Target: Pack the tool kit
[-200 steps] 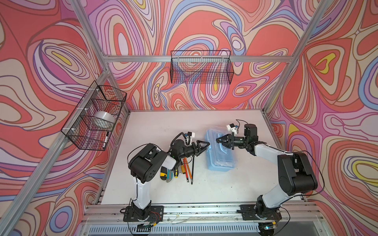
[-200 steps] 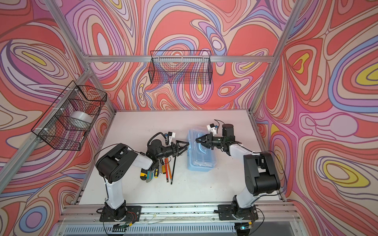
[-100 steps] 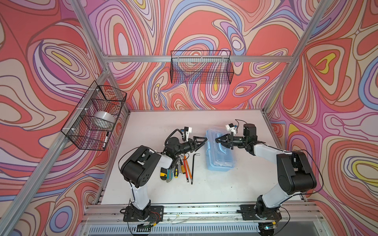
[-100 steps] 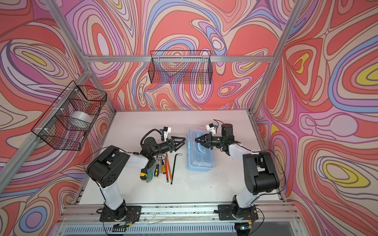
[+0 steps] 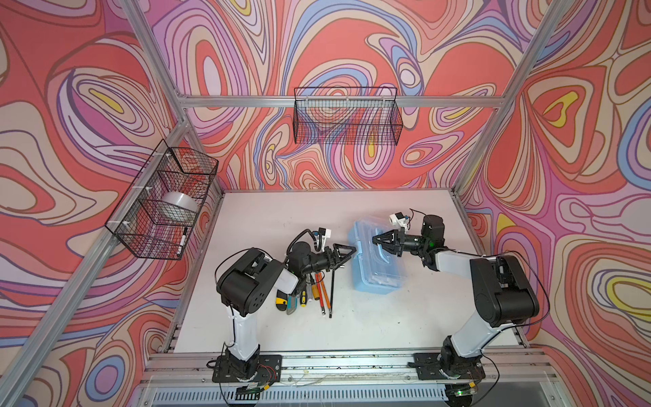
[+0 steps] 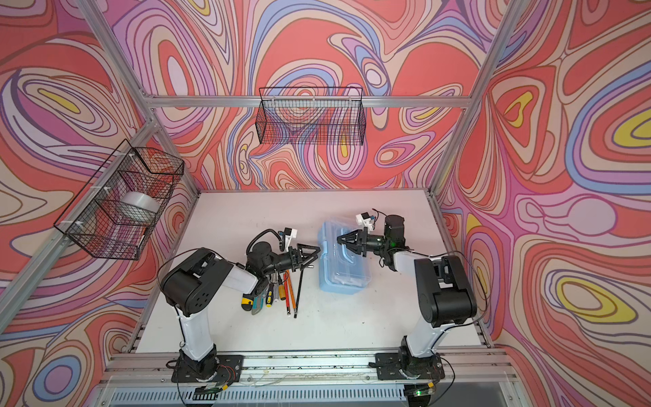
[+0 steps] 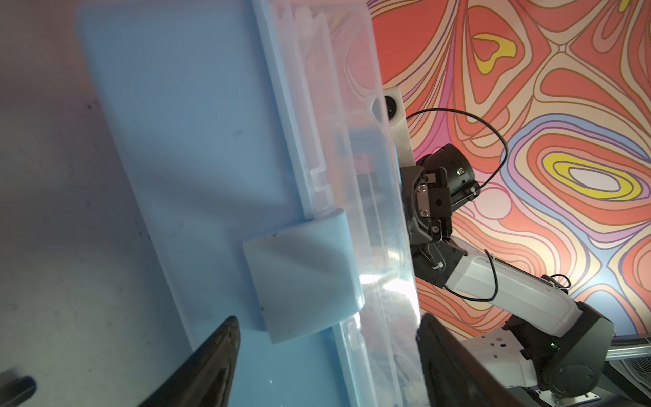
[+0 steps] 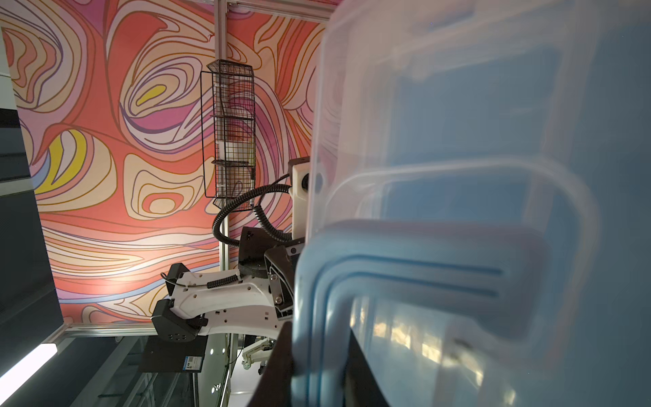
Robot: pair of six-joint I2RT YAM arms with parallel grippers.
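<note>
Two fingers of the right gripper (image 8: 317, 366) are clamping together on the blue handle (image 8: 405, 267) of the tool kit (image 5: 380, 278), which is sitting closed on the table (image 5: 281, 218) just beneath. Facing it across the case, the left gripper (image 7: 327, 317) is hovering with jaws spread, bracketing the side latch (image 7: 303, 278). Behind that gripper, loose tools (image 5: 317, 292) are lying unpacked. Opening seems to be the step in hand. Next, the left gripper needs to catch the latch's edge and flip it free.
</note>
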